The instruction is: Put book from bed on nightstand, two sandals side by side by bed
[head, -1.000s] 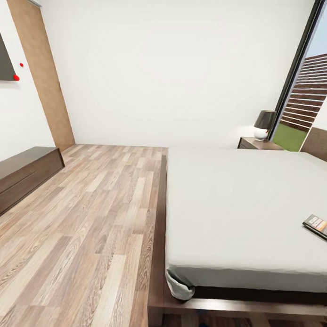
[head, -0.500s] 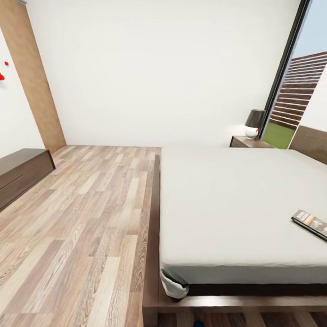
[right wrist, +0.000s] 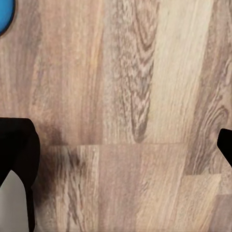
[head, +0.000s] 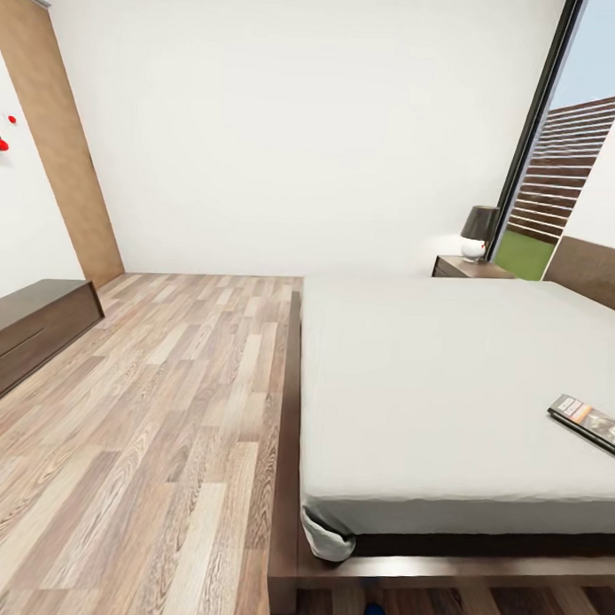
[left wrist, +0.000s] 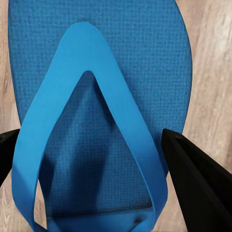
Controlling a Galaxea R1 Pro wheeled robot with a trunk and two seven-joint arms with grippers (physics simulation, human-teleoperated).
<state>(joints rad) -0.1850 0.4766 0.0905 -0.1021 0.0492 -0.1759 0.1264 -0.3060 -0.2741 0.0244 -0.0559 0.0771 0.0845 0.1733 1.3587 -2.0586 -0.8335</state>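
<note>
The book is lying flat on the bed, near the mattress's right side in the head view. The nightstand is standing at the far corner of the bed, carrying a lamp. One blue sandal is lying on the wooden floor directly between the left gripper fingers, which are spread on either side of it. The right gripper fingers are spread wide over bare floor.
</note>
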